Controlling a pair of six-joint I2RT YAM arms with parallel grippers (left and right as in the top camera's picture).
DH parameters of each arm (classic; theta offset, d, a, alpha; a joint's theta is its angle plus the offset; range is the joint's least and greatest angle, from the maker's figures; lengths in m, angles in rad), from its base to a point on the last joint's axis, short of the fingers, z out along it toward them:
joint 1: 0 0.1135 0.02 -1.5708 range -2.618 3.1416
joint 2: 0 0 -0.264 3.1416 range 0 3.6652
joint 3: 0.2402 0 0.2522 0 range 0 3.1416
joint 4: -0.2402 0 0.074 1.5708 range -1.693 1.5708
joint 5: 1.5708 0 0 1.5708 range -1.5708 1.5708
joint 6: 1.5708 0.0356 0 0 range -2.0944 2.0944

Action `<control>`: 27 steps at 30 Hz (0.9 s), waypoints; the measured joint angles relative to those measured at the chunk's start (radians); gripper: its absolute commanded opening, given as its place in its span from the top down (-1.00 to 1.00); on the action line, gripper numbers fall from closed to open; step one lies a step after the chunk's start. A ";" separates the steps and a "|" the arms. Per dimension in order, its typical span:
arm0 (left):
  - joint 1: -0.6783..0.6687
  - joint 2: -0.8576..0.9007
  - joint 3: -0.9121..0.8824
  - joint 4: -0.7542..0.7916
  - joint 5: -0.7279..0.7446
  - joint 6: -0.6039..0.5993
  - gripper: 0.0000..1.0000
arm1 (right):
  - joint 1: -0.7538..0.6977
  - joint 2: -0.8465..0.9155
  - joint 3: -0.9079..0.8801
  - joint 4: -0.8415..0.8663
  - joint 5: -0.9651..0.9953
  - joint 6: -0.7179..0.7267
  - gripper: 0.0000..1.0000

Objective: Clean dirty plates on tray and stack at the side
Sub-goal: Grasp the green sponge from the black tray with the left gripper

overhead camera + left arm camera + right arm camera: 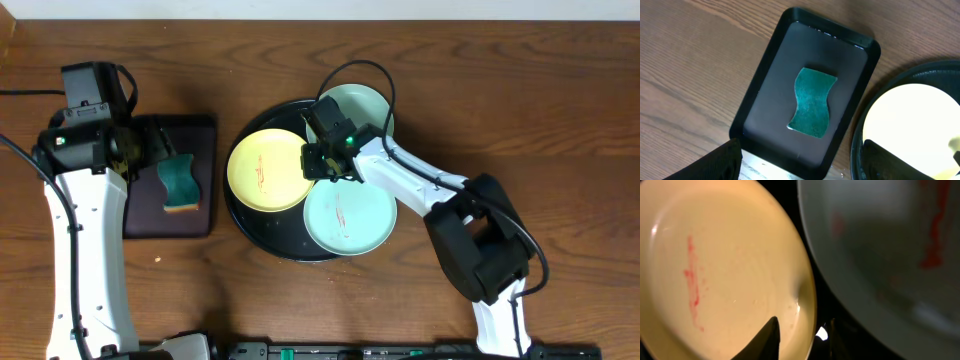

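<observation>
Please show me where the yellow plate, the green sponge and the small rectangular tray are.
yellow plate (265,170): overhead view, centre of its face.
green sponge (811,102): left wrist view, middle of its top.
rectangular tray (776,86): left wrist view, bare floor left of the sponge.

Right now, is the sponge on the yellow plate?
No, the green sponge lies in the rectangular black tray, apart from the yellow plate.

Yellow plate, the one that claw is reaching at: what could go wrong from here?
The right gripper sits at the rim of the yellow plate, close beside an aqua plate; lifting might knock that neighbour or let the rim slip. The red smears are unwiped, and the sponge lies in its small tray, so a dirty plate could be stacked.
</observation>
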 measured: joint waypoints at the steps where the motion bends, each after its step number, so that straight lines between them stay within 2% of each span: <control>1: 0.000 0.000 0.000 0.000 0.000 0.000 -0.53 | 0.000 0.007 0.000 0.005 0.001 0.000 0.51; 4: 0.000 0.000 0.000 0.003 0.000 0.000 -0.53 | 0.000 0.019 0.000 0.015 0.005 0.004 0.62; 10: 0.000 0.000 0.000 0.003 0.000 0.000 -0.53 | 0.002 0.021 0.001 0.026 0.023 0.018 0.98; 17: 0.000 0.010 -0.020 0.005 0.000 0.000 -0.53 | 0.002 0.032 0.005 0.030 0.030 0.034 0.99; 22: 0.000 0.090 -0.023 0.004 -0.002 0.001 -0.52 | 0.002 0.032 0.005 0.027 0.029 0.036 0.98; 27: 0.000 0.202 -0.027 0.006 0.004 0.016 -0.29 | 0.001 0.034 0.010 0.021 0.026 0.036 0.98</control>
